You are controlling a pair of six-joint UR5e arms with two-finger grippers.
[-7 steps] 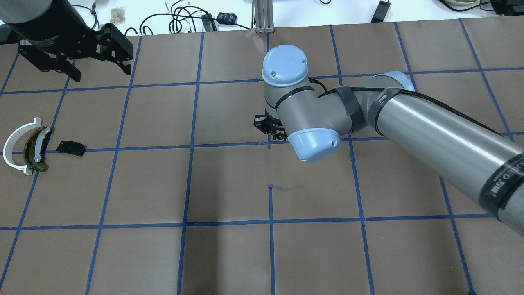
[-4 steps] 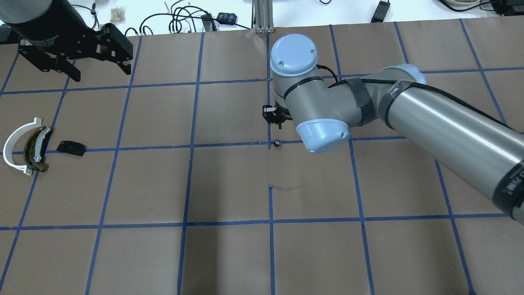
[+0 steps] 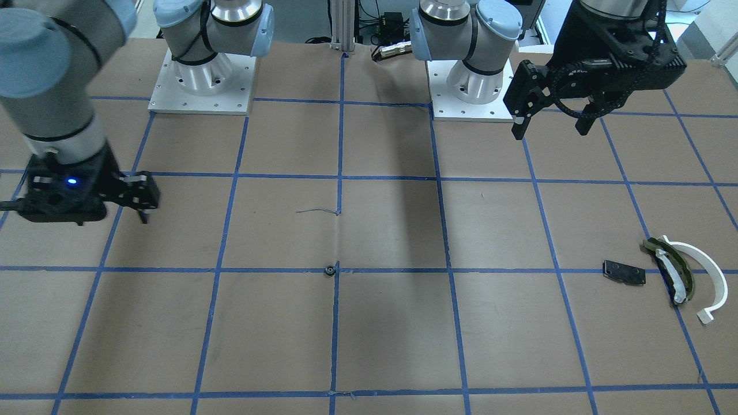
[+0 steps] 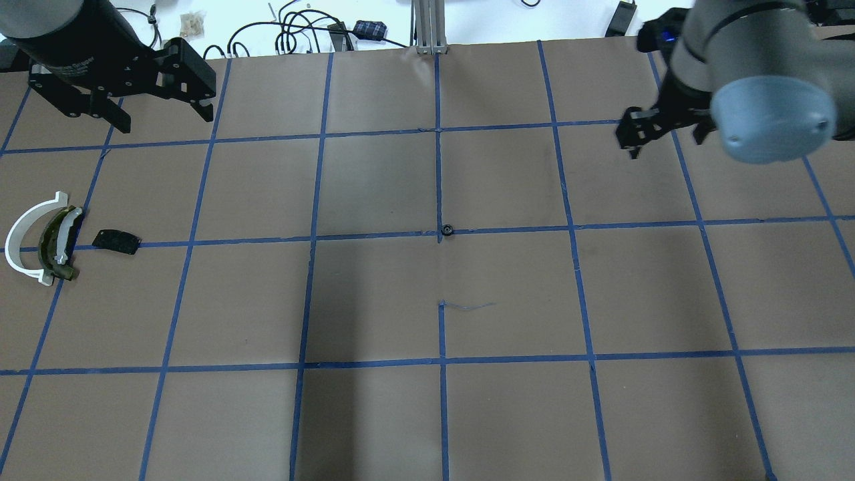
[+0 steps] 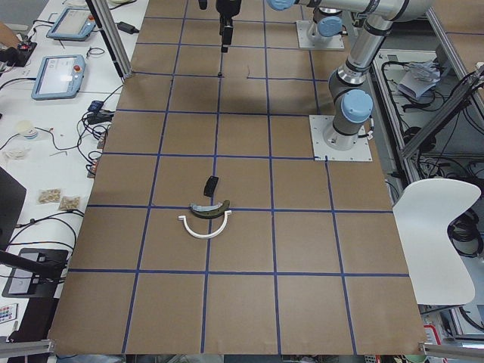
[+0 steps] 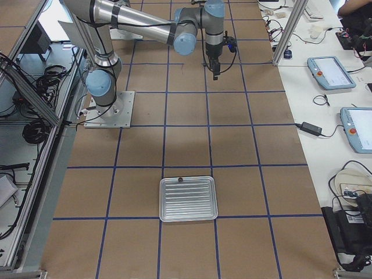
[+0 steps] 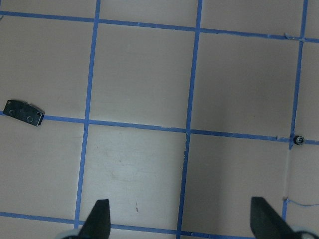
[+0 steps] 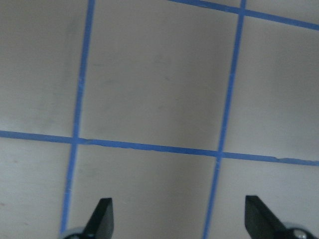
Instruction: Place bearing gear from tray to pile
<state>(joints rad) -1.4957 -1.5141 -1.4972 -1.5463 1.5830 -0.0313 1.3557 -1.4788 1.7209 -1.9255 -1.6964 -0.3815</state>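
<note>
The bearing gear (image 4: 447, 232) is a tiny black ring part lying alone on a blue tape crossing at the table's middle; it also shows in the front view (image 3: 330, 270) and the left wrist view (image 7: 298, 140). The pile lies at the robot's far left: a white arc (image 4: 20, 240), an olive curved piece (image 4: 57, 244) and a flat black plate (image 4: 116, 241). My left gripper (image 4: 163, 115) hangs open and empty, high above the table behind the pile. My right gripper (image 4: 661, 140) is open and empty, well right of the gear.
A ribbed metal tray (image 6: 188, 199) sits on the table at the robot's right end, with a small dark thing at its far edge. Brown paper with a blue tape grid covers the table. Cables and an aluminium post (image 4: 427, 27) line the far edge.
My right gripper has drawn back from the table's middle to the far right. The bearing gear it covered now lies bare on the tape crossing. The left arm has not moved.
</note>
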